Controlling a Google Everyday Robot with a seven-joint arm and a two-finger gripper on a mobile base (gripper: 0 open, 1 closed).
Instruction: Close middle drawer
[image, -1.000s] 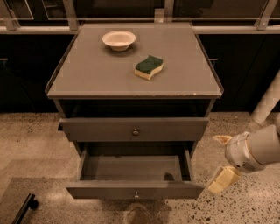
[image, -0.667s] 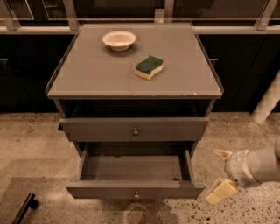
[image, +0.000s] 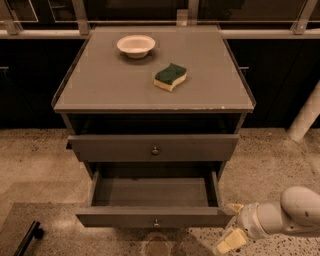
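Note:
The middle drawer (image: 155, 217) is pulled far out of the grey cabinet. It is wide, shallow and looks empty, with a slim front and a small round knob (image: 156, 221). Above it the top drawer (image: 155, 147) stands slightly out. The lowest drawer is hidden under the open one. My gripper (image: 233, 224) is at the lower right, just beside the right end of the middle drawer's front. Its cream fingers (image: 231, 241) are spread apart and hold nothing.
On the cabinet top (image: 100, 85) sit a white bowl (image: 136, 45) and a green-and-yellow sponge (image: 170, 77). A white post (image: 306, 120) stands at the right. A dark handle-like part (image: 27, 239) lies on the speckled floor at the lower left.
My gripper and arm have moved down and slightly left, from beside the drawer's right side to its front right corner. The drawers have not moved.

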